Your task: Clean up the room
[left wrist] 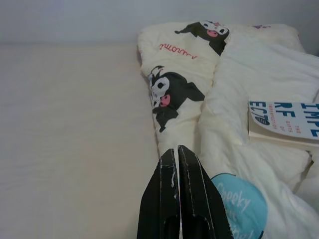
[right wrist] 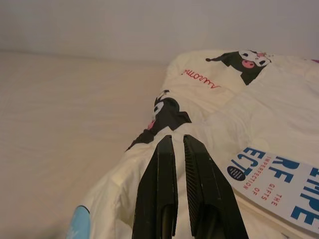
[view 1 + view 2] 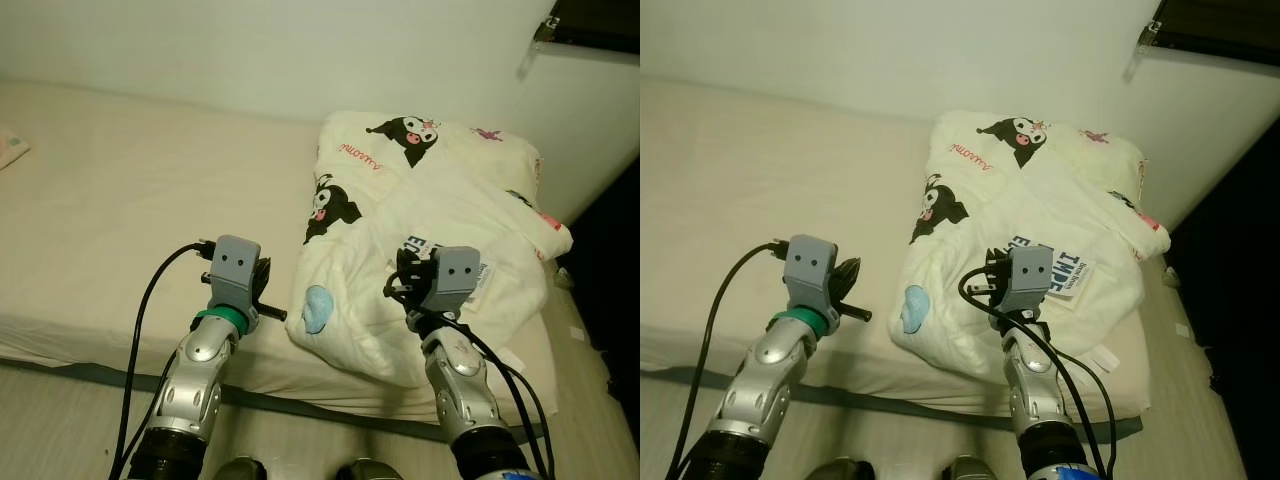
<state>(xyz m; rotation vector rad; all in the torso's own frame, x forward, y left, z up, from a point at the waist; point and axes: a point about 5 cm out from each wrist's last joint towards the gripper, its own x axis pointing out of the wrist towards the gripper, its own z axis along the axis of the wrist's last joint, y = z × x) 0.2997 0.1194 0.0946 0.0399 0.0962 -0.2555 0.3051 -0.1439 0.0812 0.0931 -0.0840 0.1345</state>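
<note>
A folded cream comforter (image 3: 440, 190) printed with black cartoon figures lies on the right part of a bed (image 3: 120, 200) with a beige sheet. On the comforter rests a white book (image 3: 1068, 270) with blue lettering, also clear in the left wrist view (image 1: 284, 122) and right wrist view (image 2: 279, 181). My left gripper (image 1: 172, 148) is shut and empty, hovering over the sheet just beside the comforter's left edge. My right gripper (image 2: 178, 137) is shut with nothing in it, held above the comforter's near part, just left of the book.
A small pink item (image 3: 10, 148) lies at the bed's far left edge. A white wall runs behind the bed, with a dark window frame (image 3: 600, 25) at top right. Pale floor (image 3: 585, 380) with small white scraps borders the bed on the right.
</note>
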